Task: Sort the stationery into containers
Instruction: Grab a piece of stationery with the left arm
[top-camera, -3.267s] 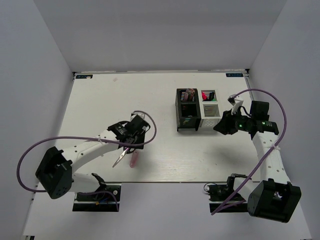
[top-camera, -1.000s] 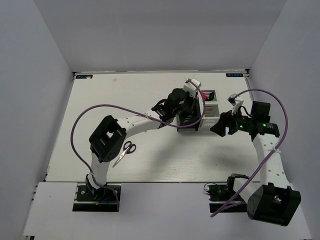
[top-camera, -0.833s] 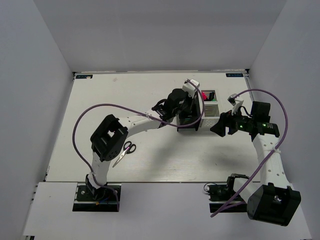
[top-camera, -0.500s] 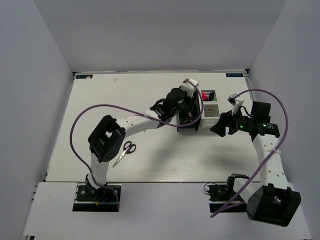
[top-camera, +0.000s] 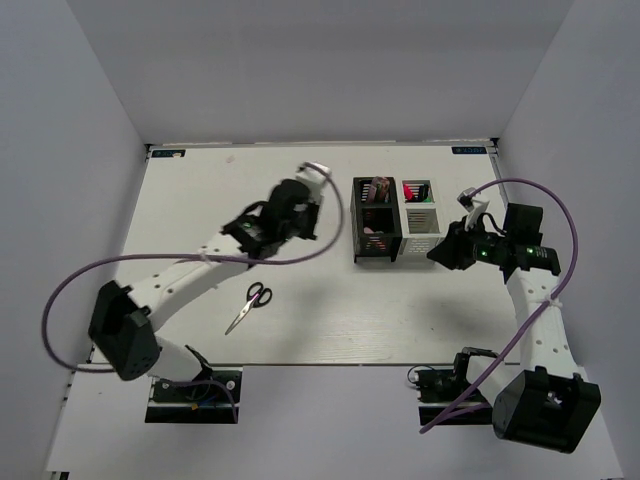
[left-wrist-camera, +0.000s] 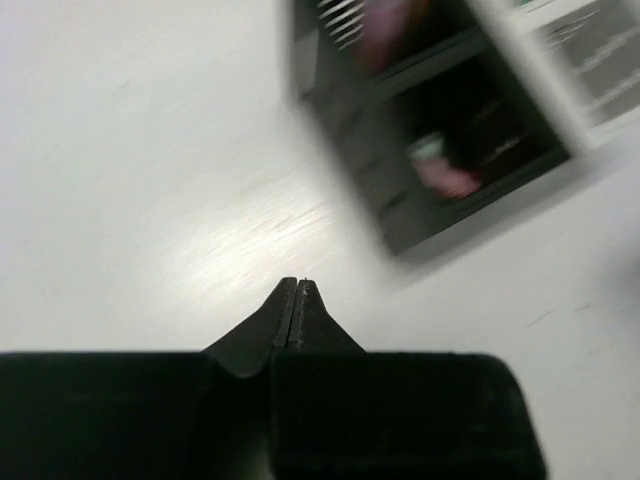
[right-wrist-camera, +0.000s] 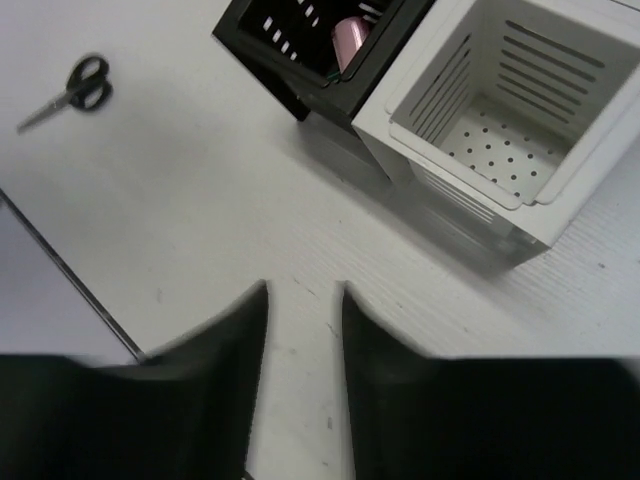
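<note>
The black holder (top-camera: 358, 225) and the white holder (top-camera: 422, 224) stand side by side right of centre. The black one holds pink items (top-camera: 377, 186); pink and green show in the white one. Black-handled scissors (top-camera: 248, 304) lie on the table at the front left, and also show in the right wrist view (right-wrist-camera: 70, 92). My left gripper (top-camera: 300, 222) is shut and empty, left of the black holder (left-wrist-camera: 400, 200), which is blurred. My right gripper (top-camera: 440, 255) is open and empty just right of the white holder (right-wrist-camera: 450, 80), over bare table (right-wrist-camera: 305, 300).
The two holders touch each other. A pink tube (right-wrist-camera: 350, 35) stands inside the black holder (right-wrist-camera: 285, 45). The near compartment of the white holder shows only its perforated floor. The table's front edge (right-wrist-camera: 60, 260) runs in front of the right gripper. Purple cables loop off both arms.
My left arm has pulled back to the left, away from above the black holder. The pink cutter that lay beside the scissors is gone from the table. The right arm has barely moved.
</note>
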